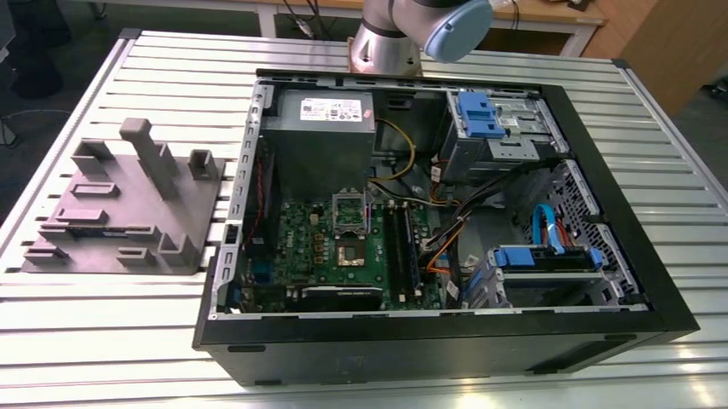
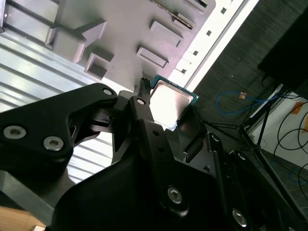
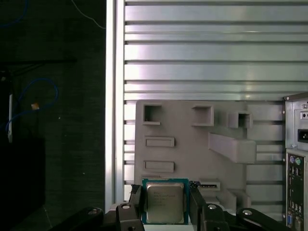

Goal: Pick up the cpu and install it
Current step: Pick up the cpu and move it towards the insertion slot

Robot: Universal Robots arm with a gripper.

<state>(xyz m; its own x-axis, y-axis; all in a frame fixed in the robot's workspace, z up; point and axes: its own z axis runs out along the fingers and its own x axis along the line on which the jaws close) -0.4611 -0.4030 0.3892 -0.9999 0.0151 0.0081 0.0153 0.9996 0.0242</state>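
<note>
One small square chip, the cpu (image 3: 165,204), sits clamped in the gripper (image 3: 166,199). Its flat top is silvery-grey metal with a dull sheen, bordered by a thin greenish rim. Matte black fingers (image 3: 197,204) press against two opposite edges. In the second wrist view the cpu (image 2: 169,98) catches the light and reads pale and glossy, and the gripper (image 2: 168,103) closes on it from both sides, its black links studded with round bolt heads.

Behind the chip in both wrist views lies a grey moulded tray (image 3: 192,144) with rectangular pockets, raised bars and one slanted block. The chip is over the tray's edge. The tray rests on a table (image 3: 202,62) of ribbed, brushed aluminium slats.

In the exterior view the tray (image 1: 125,213) lies towards the exterior view's left, just beside an open black computer case (image 1: 637,281). Inside the case are a green circuit board (image 1: 302,256), a shiny socket frame (image 1: 349,250) with a dark centre, a big grey box (image 1: 324,145) and blue plastic brackets (image 1: 478,115). The arm (image 1: 393,38), smooth silver with a pale blue cap, stands at the far side of the case.
</note>
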